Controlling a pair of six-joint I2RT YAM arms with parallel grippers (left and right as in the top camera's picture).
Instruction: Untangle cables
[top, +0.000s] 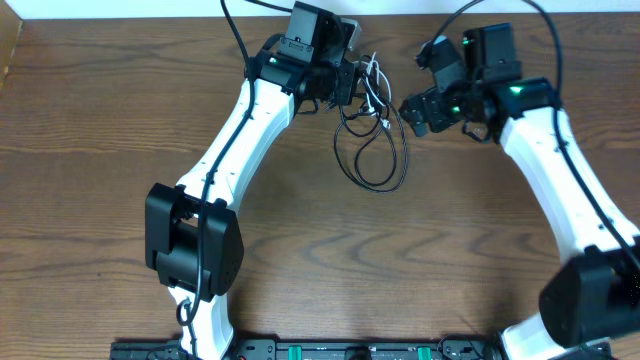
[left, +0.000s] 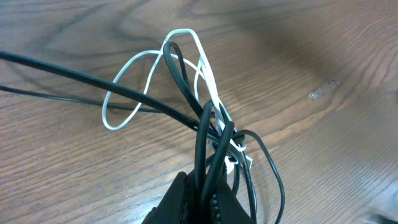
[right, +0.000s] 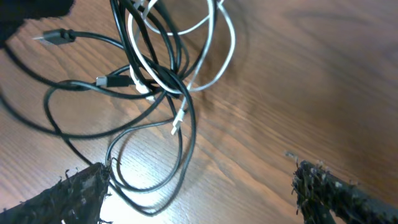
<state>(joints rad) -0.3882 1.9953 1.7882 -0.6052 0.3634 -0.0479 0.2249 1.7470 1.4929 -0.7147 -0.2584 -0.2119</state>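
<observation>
Both white arms (top: 235, 130) stretch toward the far edge of the brown wooden table (top: 100, 150), where the left gripper (top: 352, 82) pinches the tangle of thin black and white cables (top: 372, 140) and the right gripper (top: 412, 112) hangs just beside, jaws spread wide.

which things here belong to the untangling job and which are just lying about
Job: black cables, white cable, left end effector gripping the black ones, open right end effector.
Lying about: table, pale fleck on it.
</observation>
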